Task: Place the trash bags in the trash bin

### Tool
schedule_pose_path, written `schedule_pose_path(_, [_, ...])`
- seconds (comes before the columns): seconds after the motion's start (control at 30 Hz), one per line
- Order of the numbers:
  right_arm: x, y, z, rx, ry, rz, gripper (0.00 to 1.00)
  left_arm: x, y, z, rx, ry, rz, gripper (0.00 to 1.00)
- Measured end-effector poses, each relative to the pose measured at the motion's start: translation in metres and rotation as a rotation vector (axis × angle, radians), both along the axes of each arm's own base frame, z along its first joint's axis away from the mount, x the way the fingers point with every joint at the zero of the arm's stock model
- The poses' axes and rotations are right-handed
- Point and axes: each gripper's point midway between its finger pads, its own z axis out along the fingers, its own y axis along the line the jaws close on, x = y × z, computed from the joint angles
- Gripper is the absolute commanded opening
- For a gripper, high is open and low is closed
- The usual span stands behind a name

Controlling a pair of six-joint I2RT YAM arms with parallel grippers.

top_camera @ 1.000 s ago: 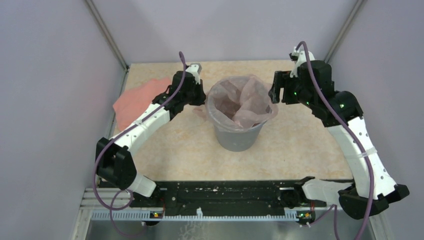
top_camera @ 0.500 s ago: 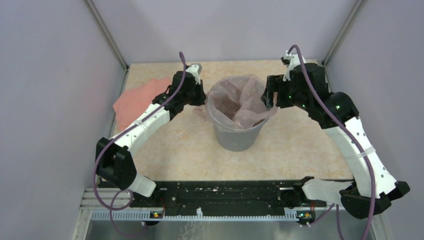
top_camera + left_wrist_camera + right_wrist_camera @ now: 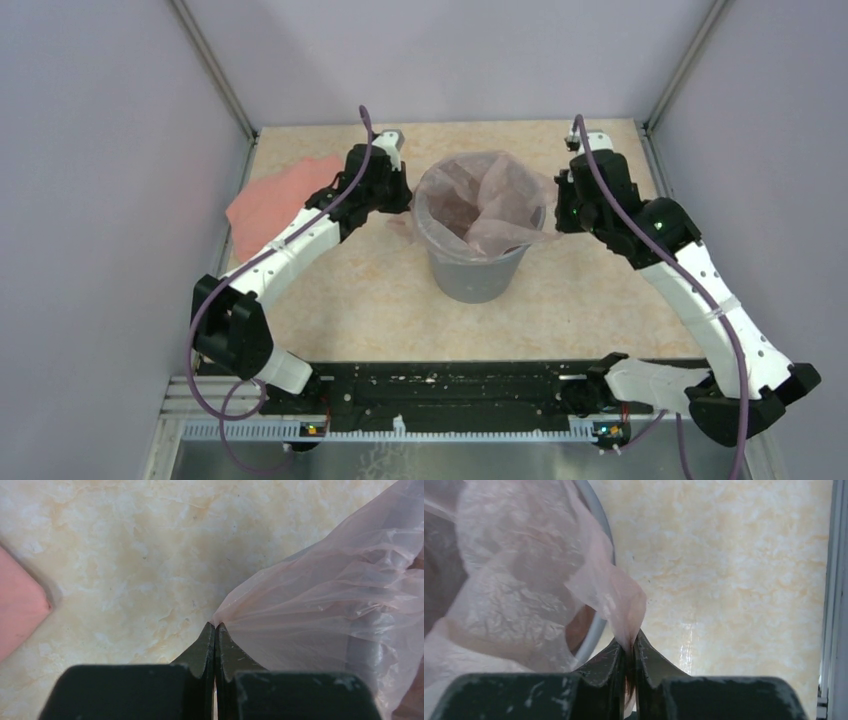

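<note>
Beige marbled table (image 3: pixel 600 290), lilac walls (image 3: pixel 100 150): left hand (image 3: pixel 215 626) and right hand (image 3: pixel 630 643) each pinch the trash bag (image 3: pixel 325 590).

Beige marbled table (image 3: pixel 600 290): grey trash bin (image 3: pixel 470 280) centre, pink cloth (image 3: pixel 272 195) far-left.

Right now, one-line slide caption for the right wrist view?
Right gripper pinches a fold of the pale-pink trash bag just outside the grey trash bin rim, above the beige table.
</note>
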Motion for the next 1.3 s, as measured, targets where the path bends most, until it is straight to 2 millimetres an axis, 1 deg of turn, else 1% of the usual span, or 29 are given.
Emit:
schedule_pose_path(0.17, [-0.019,-0.018,-0.033,-0.012,0.038,-0.060,0.04,-0.004,0.000,-0.009,-0.004,0.026,-0.001,0.00])
schedule_pose_path(0.27, [-0.026,-0.023,-0.047,0.001,0.041,-0.085,0.04,-0.007,-0.003,-0.011,-0.017,0.039,-0.011,0.00])
schedule_pose_path(0.37, [-0.025,-0.025,-0.061,0.017,0.046,-0.105,0.04,-0.008,-0.004,-0.011,-0.025,0.043,-0.017,0.00])
schedule_pose_path(0.47, [-0.018,-0.028,-0.077,0.051,0.063,-0.134,0.04,-0.008,-0.005,-0.011,-0.029,0.042,-0.021,0.00])
schedule_pose_path(0.57, [-0.011,-0.032,-0.087,0.076,0.071,-0.158,0.04,-0.009,-0.006,-0.011,-0.033,0.043,-0.027,0.00])
schedule_pose_path(0.77, [0.005,-0.022,-0.105,0.121,0.092,-0.139,0.05,-0.009,-0.007,-0.012,-0.033,0.047,-0.030,0.00])
schedule_pose_path(0.87, [0.013,-0.020,-0.116,0.148,0.106,-0.138,0.05,-0.008,-0.008,-0.015,-0.033,0.054,-0.032,0.00])
schedule_pose_path(1.0, [0.024,-0.021,-0.134,0.190,0.130,-0.140,0.07,-0.007,-0.010,-0.018,-0.035,0.058,-0.034,0.00])
schedule_pose_path(1.17, [0.024,-0.009,-0.151,0.232,0.155,-0.095,0.07,-0.006,-0.010,-0.018,-0.040,0.059,-0.031,0.00])
schedule_pose_path(1.3, [0.022,0.002,-0.164,0.278,0.176,-0.058,0.08,-0.005,-0.012,-0.022,-0.041,0.072,-0.030,0.00])
